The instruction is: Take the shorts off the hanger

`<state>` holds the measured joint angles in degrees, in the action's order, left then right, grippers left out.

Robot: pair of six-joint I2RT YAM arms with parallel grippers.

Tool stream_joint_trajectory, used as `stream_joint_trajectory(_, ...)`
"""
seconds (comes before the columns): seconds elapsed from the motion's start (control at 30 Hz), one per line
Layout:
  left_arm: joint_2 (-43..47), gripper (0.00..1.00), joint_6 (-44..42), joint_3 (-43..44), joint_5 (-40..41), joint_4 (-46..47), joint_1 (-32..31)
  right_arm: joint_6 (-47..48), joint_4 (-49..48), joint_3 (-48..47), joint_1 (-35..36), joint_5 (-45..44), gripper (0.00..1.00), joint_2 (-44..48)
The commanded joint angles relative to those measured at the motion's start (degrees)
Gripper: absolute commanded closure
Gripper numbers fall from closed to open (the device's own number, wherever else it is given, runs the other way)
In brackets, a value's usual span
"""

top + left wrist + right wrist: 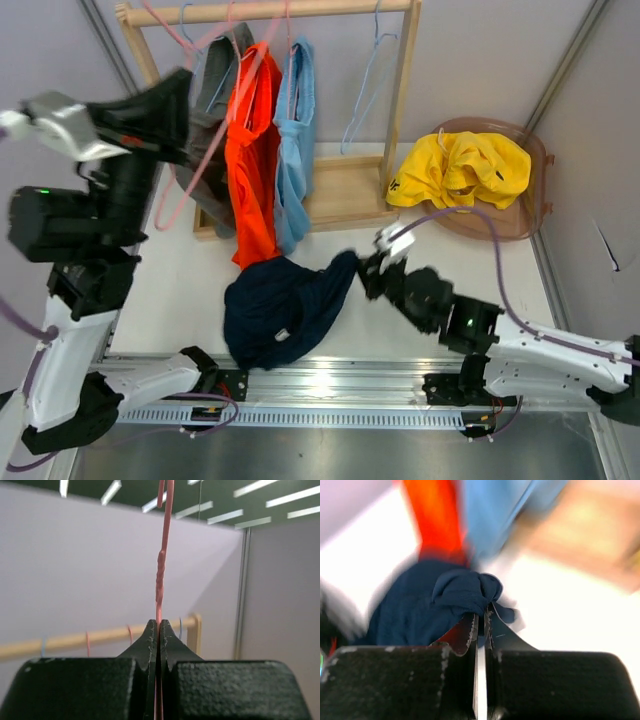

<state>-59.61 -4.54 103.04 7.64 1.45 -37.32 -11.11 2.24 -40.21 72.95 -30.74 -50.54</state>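
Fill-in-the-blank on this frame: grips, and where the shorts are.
1. The left gripper is shut on the ____ hanger.
2. The right gripper is shut on the navy shorts, lying on the ____.
3. The yellow shorts lie in the basket on the ____ arm's side.
4. ____ pairs of shorts hang on the rack.
Missing: pink; table; right; three.

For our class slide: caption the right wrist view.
Right gripper shut on navy shorts; orange shorts, blue shorts blurred behind.

A wooden rack [401,90] stands at the back of the white table [170,300]. Just right of it sits a brown translucent basket [520,218]. A metal rail [340,377] runs along the near edge.
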Motion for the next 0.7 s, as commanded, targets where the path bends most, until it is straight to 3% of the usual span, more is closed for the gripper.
stream_joint_trajectory(0.0,5.9,1.00,5.7,-10.7,-0.6,-4.6,0.2,9.5,-6.0,-13.4,-9.5,-3.4,1.00,0.6)
stream_joint_trajectory(0.13,15.1,1.00,7.2,-23.9,3.6,-7.8,0.2,17.0,-6.4,-26.8,-19.0,-0.6,1.00,-1.7)
stream_joint_trajectory(0.3,21.2,1.00,10.5,-35.5,2.0,-12.5,0.2,21.9,-6.6,-46.7,-33.2,6.8,1.00,-9.8)
stream_joint_trajectory(0.43,25.2,1.00,13.9,-41.9,-0.9,-13.3,0.2,18.3,-4.9,-61.7,-50.6,15.5,1.00,-19.2)
stream_joint_trajectory(0.67,26.6,1.00,16.5,-45.6,-4.9,-15.3,0.1,10.9,-0.4,-90.3,-68.5,23.4,1.00,-39.7)
